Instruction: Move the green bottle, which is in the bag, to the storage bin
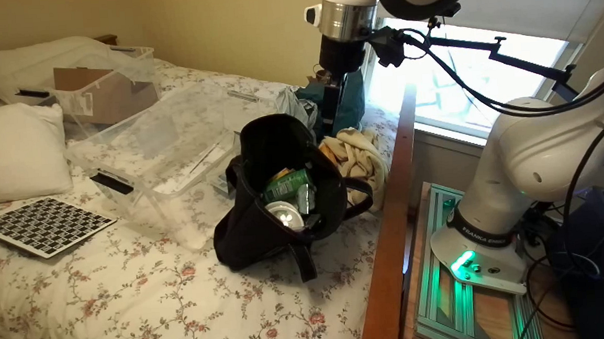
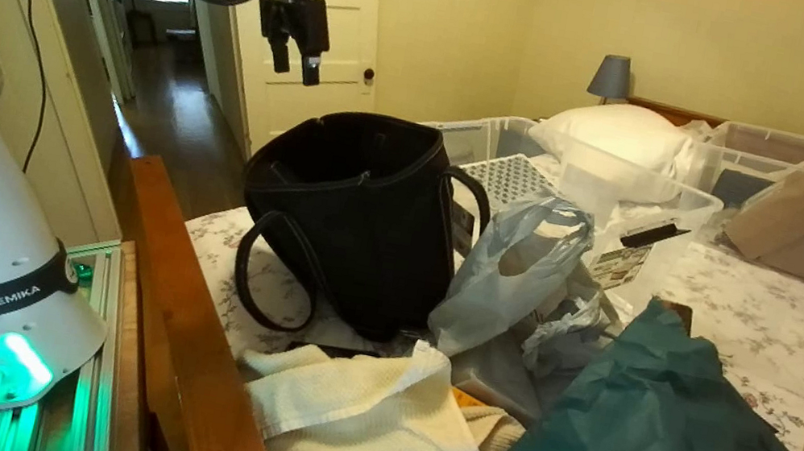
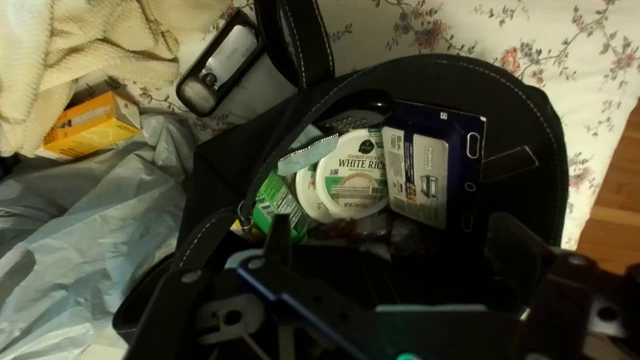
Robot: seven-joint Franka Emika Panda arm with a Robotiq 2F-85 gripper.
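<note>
Yellowish walls (image 1: 235, 27); bright window (image 1: 439, 95), blind (image 1: 533, 6) part-lowered; floral bedspread (image 1: 158, 304); pale door (image 2: 344, 36); grey lampshade (image 2: 610, 75); shiny hallway floor (image 2: 183, 119).

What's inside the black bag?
The black bag holds a green container, white rice packaging, a dark blue box and a silvery strip. Whatever lies beneath them is covered, and the fingers hide part of the wrist view.

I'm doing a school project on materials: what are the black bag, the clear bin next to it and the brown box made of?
The black bag looks like matte fabric, maybe canvas: pale stitches run along its rim. The storage bin looks like smooth, clear plastic: the flowery bedding shows through. The brown box seems to be cardboard: dull, with flat, stiff-looking panels.
</note>
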